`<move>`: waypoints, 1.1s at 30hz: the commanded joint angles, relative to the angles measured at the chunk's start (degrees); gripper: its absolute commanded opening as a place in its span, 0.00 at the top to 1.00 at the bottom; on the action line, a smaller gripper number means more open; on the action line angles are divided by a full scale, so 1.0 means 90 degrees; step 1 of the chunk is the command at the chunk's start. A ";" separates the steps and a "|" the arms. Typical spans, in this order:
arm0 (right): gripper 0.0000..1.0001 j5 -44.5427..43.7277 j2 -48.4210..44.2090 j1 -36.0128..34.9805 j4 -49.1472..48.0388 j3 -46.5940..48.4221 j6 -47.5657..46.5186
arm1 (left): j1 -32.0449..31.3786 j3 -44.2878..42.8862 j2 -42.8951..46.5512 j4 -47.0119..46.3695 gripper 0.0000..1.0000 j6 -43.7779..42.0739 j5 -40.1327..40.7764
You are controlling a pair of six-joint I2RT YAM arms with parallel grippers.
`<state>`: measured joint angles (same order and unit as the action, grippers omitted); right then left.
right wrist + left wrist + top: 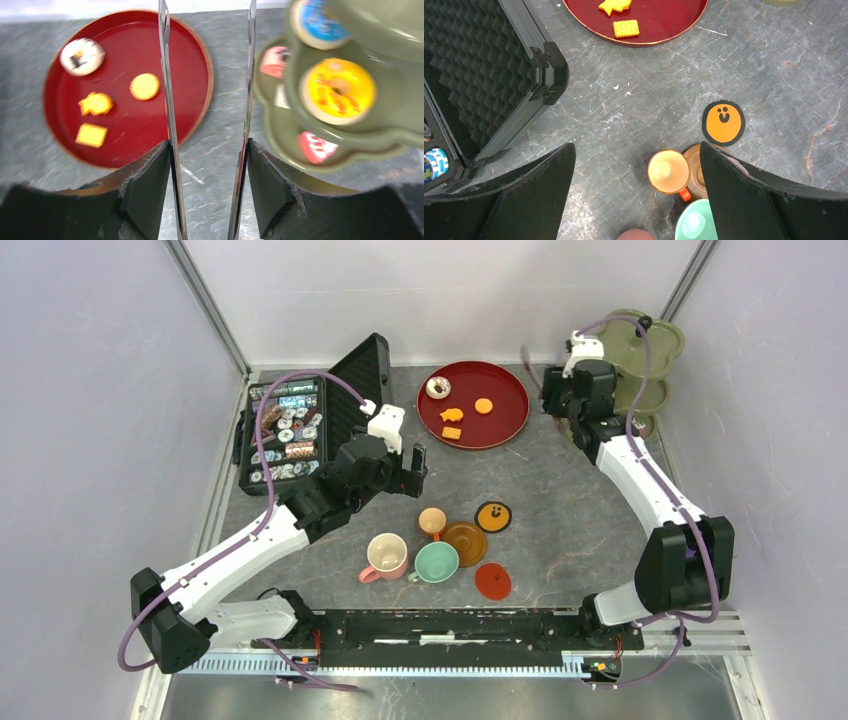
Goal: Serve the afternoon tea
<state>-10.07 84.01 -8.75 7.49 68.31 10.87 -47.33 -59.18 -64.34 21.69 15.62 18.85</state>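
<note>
The grey table [560,490] carried an open black case [285,435] at 10 o'clock, with rows of poker chips in it. A green tiered stand [655,345] stood at 2 o'clock and a round red tray [500,385] at 12 o'clock.

The right gripper [208,145] hung between tray and stand, its fingers pressed against the outer sides of the thin metal tongs [167,100]. The tongs' two blades stood spread apart with nothing between them. From the tongs, the tray lay at 9 o'clock, the left blade crossing its right edge, and the stand at 3 o'clock.

The left gripper [636,147] hovered with its jaws wide apart, holding nothing. The small orange cup [668,171] sat just below it, at 6 o'clock.

A pink cup [386,555], a mint cup [436,562] and three saucers [467,543] clustered near the table's centre.

A yellow donut [337,90] lay on the stand. A white donut [82,56] and three orange biscuits [144,86] lay on the tray.
</note>
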 commanded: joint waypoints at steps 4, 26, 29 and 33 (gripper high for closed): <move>0.37 0.1898 0.0553 -0.0820 -0.0447 0.0426 -0.0553 | 0.0064 -0.0027 0.0074 -0.0301 0.00 0.0037 0.0070; 0.35 0.1275 0.2901 -0.1822 0.0066 0.2311 -0.0799 | 0.0122 0.0101 0.0179 -0.0359 0.00 0.0002 0.0417; 0.36 0.1197 0.3086 -0.1822 0.0143 0.2445 -0.0931 | 0.0142 0.0093 0.0160 -0.0360 0.00 0.0003 0.0388; 0.36 0.1186 0.3358 -0.1825 0.0182 0.2653 -0.0954 | 0.0162 0.0101 0.0143 -0.0360 0.00 0.0007 0.0386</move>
<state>2.20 111.92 -25.23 8.93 88.49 3.99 -46.30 -58.19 -63.68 20.86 15.62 21.96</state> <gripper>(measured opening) 0.647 0.997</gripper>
